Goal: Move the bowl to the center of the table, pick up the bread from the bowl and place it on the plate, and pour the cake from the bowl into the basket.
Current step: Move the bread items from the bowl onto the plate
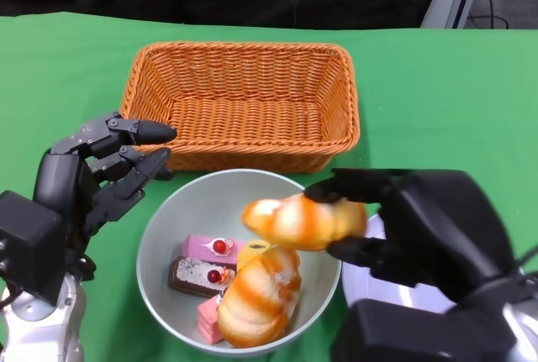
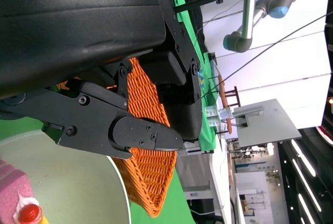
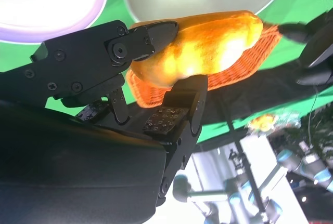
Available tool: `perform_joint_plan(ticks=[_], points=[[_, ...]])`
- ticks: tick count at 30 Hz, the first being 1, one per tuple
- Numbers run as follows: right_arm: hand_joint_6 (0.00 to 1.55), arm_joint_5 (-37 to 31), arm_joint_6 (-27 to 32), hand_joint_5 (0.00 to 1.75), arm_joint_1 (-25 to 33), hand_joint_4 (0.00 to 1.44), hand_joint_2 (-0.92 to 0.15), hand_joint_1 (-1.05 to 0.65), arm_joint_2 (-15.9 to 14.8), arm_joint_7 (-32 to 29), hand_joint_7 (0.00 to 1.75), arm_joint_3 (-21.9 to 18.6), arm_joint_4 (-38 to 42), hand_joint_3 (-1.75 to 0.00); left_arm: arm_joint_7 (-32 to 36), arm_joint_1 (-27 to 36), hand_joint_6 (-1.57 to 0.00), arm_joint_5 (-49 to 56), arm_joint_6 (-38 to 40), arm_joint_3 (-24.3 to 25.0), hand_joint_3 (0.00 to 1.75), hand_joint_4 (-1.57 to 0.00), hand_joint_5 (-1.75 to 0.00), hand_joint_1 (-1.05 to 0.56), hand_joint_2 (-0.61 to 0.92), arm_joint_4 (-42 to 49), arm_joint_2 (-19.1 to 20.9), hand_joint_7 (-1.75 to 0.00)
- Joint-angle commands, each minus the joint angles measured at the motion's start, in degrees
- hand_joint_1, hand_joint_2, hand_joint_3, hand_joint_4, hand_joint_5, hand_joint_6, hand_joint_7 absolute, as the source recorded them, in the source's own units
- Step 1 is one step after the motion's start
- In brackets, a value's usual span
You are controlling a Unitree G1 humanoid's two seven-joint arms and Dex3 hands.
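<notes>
Orange-glazed bread [image 1: 304,221] pinched by right hand [image 1: 403,228], lifted above grey bowl [image 1: 181,211] near table's front edge. Plate [image 1: 374,282] unfilled. Second bread [image 1: 259,297], cakes [image 1: 203,263] left in bowl; basket [image 1: 239,102] unfilled. Left hand [image 1: 101,173] shut, holding nothing.

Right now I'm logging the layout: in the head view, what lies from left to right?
Left hand → bowl → bread held by right hand

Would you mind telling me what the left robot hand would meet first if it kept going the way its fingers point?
Probably the basket: the left robot hand points toward its near left corner, with only green cloth between. Height is unclear, so it might pass over the rim.
</notes>
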Motion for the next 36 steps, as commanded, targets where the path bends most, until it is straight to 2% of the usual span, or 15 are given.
perform_joint_plan(ticks=[1,8,13,16,20,22,24,26,31,32,35,36], points=[[0.89,1.39,-1.96,1.71,3.25,0.72,-0.92,-0.22,-1.49,-1.62,0.91,-3.59,-3.48,-0.13,-0.67,0.02,-0.89,-1.25,-0.66,0.6,0.18,-0.75,-1.21,-0.38,0.92,0.49,0.77,-0.67],[0.89,4.22,-6.72,1.63,9.47,0.77,-0.92,-0.18,-3.02,-3.99,0.89,-10.32,-6.43,-0.13,0.21,0.02,-0.9,-0.31,-1.29,0.72,0.18,-0.76,-1.21,-0.39,0.92,0.98,1.24,-0.67],[0.93,5.65,-10.99,1.59,12.25,0.81,-0.89,-0.17,-3.51,-8.13,0.83,-14.01,-4.78,-0.13,-0.53,-0.28,-0.9,-0.95,-1.69,0.98,0.18,-0.77,-1.21,-0.38,0.92,1.71,1.52,-0.67],[0.84,5.89,-15.19,1.69,15.03,0.74,-0.88,-0.17,-5.23,-12.4,1.02,-17.23,-1.74,-0.15,-1.31,-0.65,-0.89,-1.86,-1.93,1.29,0.17,-0.77,-1.21,-0.39,0.92,2.44,1.76,-0.67],[0.88,4.96,-20.04,1.65,16.76,0.77,-0.86,-0.15,-6.9,-17.74,0.96,-19.09,2.95,-0.13,-1.82,-0.92,-0.89,-2.34,-2.43,1.39,0.17,-0.77,-1.22,-0.38,0.92,3.07,2.03,-0.67],[0.82,3.71,-21.95,1.72,17.07,0.74,-0.86,-0.15,-7.68,-20.42,1.13,-19.45,5.32,-0.12,-2.01,-1.01,-0.89,-2.6,-2.63,1.43,0.17,-0.76,-1.22,-0.38,0.92,3.32,2.12,-0.67],[0.75,-0.94,-23.42,1.74,16.99,0.74,-0.85,-0.17,-9.06,-25.02,1.3,-18.88,9.08,-0.1,-1.94,-0.97,-0.89,-2.26,-2.89,1.39,0.18,-0.76,-1.22,-0.38,0.92,3.33,2.26,-0.67],[0.69,-3.67,-24.01,1.75,16.96,0.72,-0.85,-0.19,-9.85,-27.39,1.39,-18.25,11.7,-0.08,-2.2,-0.93,-0.89,-2.55,-2.83,1.41,0.19,-0.76,-1.22,-0.38,0.92,3.17,2.2,-0.67],[0.68,-4.58,-24.87,1.75,16.34,0.7,-0.86,-0.22,-10.65,-29.51,1.38,-17.66,15.69,-0.05,-1.66,-0.78,-0.89,-2.09,-2.95,1.33,0.18,-0.75,-1.22,-0.39,0.92,2.93,2.09,-0.67],[0.72,-4.81,-25.21,1.73,15.96,0.7,-0.87,-0.22,-11.19,-30.04,1.26,-17.39,17.56,-0.03,-1.69,-0.68,-0.89,-2.19,-2.7,1.34,0.18,-0.75,-1.21,-0.39,0.92,2.73,2.06,-0.67],[0.75,-4.72,-25.05,1.7,15.25,0.69,-0.9,-0.25,-11.59,-30.31,1.14,-16.57,21.03,-0.03,-1.71,-0.61,-0.88,-2.16,-2.83,1.35,0.17,-0.75,-1.22,-0.38,0.92,2.63,2.09,-0.67],[0.82,-4.64,-24.95,1.67,15.07,0.71,-0.9,-0.25,-11.56,-30.39,0.97,-16.32,21.68,-0.02,-1.67,-0.63,-0.88,-2.08,-3.04,1.36,0.17,-0.75,-1.21,-0.38,0.92,2.73,2.1,-0.67]])
